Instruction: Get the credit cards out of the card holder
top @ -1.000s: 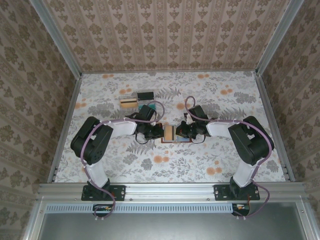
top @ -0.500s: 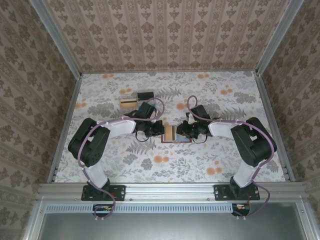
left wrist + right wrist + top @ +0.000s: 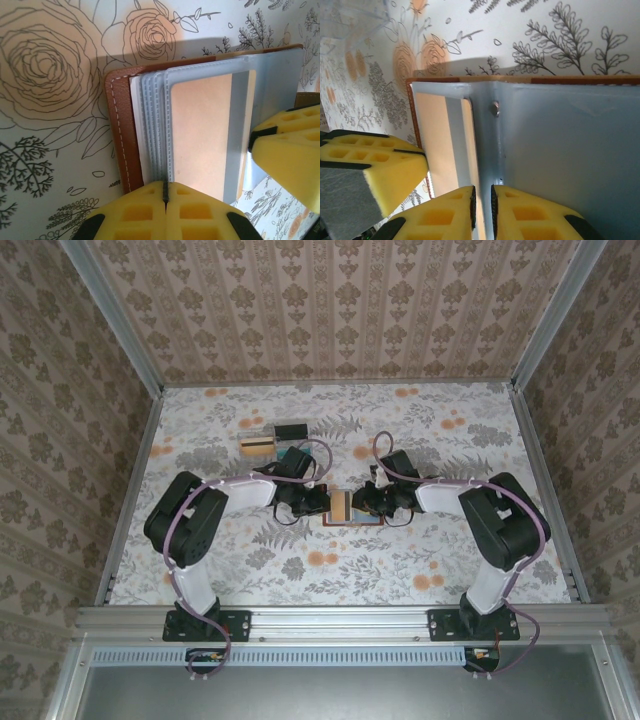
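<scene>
Right end effector (image 3: 482,200) has edged in, open astride the card holder's edge.

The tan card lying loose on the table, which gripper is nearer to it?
Left. The left gripper is at the left edge of the card holder, toward the tan card; the right gripper is at the opposite edge, farther away.

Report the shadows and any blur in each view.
Top external: even, soft light with no glare; the card holder is small and its detail is lost. Left wrist: the holder throws a grey shadow on the table beyond it; its stitching is sharp. Right wrist: a soft shadow runs along the holder's upper edge; the top-left corner is blurred.
</scene>
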Controlling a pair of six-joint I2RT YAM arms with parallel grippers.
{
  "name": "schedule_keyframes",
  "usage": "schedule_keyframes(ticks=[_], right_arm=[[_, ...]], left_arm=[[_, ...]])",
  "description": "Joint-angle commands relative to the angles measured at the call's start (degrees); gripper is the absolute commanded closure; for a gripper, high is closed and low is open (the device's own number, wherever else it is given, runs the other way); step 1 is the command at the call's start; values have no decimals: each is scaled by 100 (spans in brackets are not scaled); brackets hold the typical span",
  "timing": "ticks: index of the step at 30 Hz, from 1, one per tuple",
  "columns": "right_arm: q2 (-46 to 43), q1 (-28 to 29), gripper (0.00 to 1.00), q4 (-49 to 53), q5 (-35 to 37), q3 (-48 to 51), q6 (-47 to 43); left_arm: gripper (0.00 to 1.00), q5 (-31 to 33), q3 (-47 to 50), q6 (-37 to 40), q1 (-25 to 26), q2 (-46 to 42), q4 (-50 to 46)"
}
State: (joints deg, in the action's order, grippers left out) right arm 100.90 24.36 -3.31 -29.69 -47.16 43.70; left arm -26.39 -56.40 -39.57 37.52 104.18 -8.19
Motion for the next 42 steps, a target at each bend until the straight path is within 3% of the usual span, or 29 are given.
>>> schedule_keyframes(ticks=[1, 10, 13, 29, 30, 32, 35, 39, 42], right_arm=[[179, 7, 81, -38, -155, -22, 33], [245, 52, 83, -151, -310, -78, 56], [226, 51, 100, -113, -287, -83, 43], [-208, -287, 100, 28, -234, 286, -127], [-171, -287, 99, -24, -267, 286, -102], [-94, -290, 81, -162, -316, 288, -35], [28, -283, 69, -424, -383, 282, 110], [206, -255, 69, -642, -431, 227, 224], [294, -256, 75, -695, -453, 216, 253]], left_arm=[[96, -32, -19, 93, 36, 122, -74], [97, -20, -107, 127, 89, 164, -162], [98, 13, -119, 132, 89, 158, -204], [100, 135, -36, 122, -8, 95, -332], [100, 141, -40, 119, 1, 102, -333], [100, 100, -59, 125, 8, 119, -325], [100, 74, -81, 134, 23, 133, -328], [100, 51, -73, 139, 36, 133, -333], [100, 39, -77, 143, 32, 129, -338]])
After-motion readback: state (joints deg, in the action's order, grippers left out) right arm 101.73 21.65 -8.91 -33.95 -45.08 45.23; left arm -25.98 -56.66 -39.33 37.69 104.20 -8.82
